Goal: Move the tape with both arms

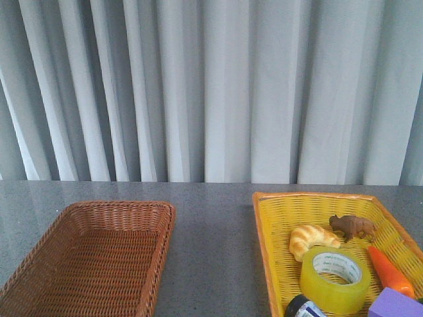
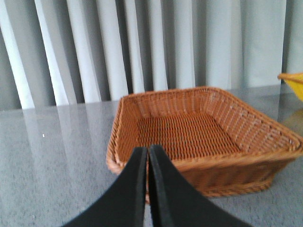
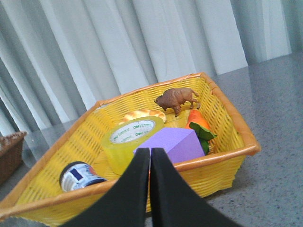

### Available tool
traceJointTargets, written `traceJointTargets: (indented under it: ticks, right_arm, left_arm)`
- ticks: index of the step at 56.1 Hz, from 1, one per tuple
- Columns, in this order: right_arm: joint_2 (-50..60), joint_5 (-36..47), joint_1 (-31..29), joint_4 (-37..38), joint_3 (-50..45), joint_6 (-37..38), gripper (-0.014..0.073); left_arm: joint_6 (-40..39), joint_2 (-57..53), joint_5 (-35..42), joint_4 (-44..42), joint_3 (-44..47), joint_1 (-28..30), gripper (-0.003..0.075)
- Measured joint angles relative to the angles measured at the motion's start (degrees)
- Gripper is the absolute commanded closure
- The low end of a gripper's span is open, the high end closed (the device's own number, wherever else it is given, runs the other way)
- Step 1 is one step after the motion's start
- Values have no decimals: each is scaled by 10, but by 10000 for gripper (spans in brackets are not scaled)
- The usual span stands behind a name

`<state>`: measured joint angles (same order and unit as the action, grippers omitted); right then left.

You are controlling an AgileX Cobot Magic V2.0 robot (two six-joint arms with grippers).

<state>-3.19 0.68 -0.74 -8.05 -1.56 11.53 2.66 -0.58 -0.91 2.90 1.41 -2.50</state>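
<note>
Matte black pincer (image 2: 147, 156) blades (tapered).

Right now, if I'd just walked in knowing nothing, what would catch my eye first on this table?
Probably the bright yellow basket on the right, crowded with a roll of yellow tape, a croissant, a brown bison figurine, a toy carrot and a purple block. On the left, the brown wicker basket holds nothing. Both wrist views show closed black fingers, the left gripper facing the brown basket, the right gripper facing the yellow one.
</note>
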Motion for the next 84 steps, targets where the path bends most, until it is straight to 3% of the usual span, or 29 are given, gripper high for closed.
traceJointTargets:
  ticks: [20, 31, 41, 54, 70, 77, 84]
  right_arm:
    - [0, 2, 0, -58, 0, 0, 598]
    - [0, 8, 0, -61, 0, 0, 594]
    - [-8, -50, 0, -61, 47, -1, 554]
    - [-100, -75, 0, -60, 171, -66, 400]
    - [-261, -83, 0, -59, 312, -143, 69]
    - [-307, -56, 0, -59, 345, -147, 25]
    - [-328, -22, 0, -58, 352, -151, 28]
  left_arm:
    - [-5, 0, 120, 0, 0, 0, 726]
    - [-112, 0, 164, 0, 0, 0, 723]
    - [-208, 0, 160, -12, -18, 0, 706]
    - [-226, 22, 121, -39, -109, 0, 652]
    - [-226, 121, 95, -42, -202, 0, 473]
    - [-226, 157, 85, -42, -224, 0, 398]
    - [-226, 184, 75, -42, -230, 0, 381]
